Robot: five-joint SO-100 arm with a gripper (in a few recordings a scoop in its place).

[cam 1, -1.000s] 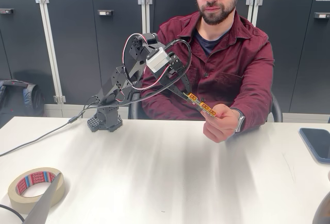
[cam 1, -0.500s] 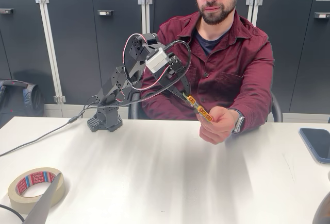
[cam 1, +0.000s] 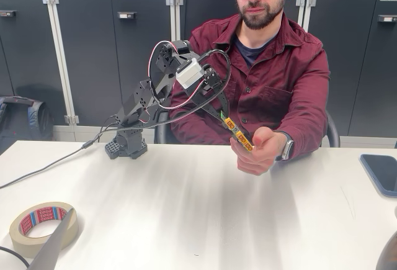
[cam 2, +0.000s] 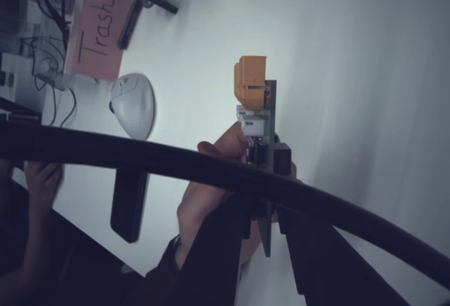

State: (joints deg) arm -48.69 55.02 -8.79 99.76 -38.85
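My black gripper (cam 1: 222, 116) is raised above the table and is shut on one end of a narrow circuit board (cam 1: 239, 135) carrying yellow-orange connectors. The board slants down to the right into a person's hand (cam 1: 257, 152), which closes around its lower end. In the wrist view the board (cam 2: 270, 119) points upward from between my dark fingers (cam 2: 219, 250), an orange connector (cam 2: 251, 81) at its tip. The person's hand (cam 2: 211, 193) touches it from the left. A black cable (cam 2: 140, 155) crosses in front.
The person in a dark red shirt (cam 1: 279, 77) sits behind the white table (cam 1: 186, 214). A masking tape roll (cam 1: 42, 223) lies front left, a phone (cam 1: 379, 174) at the right edge. The wrist view shows a white mouse (cam 2: 133, 105) and a pink "Trash" note (cam 2: 98, 28).
The person's hand has slid down and to the left along the board. The board now slants more steeply. My arm has barely moved.
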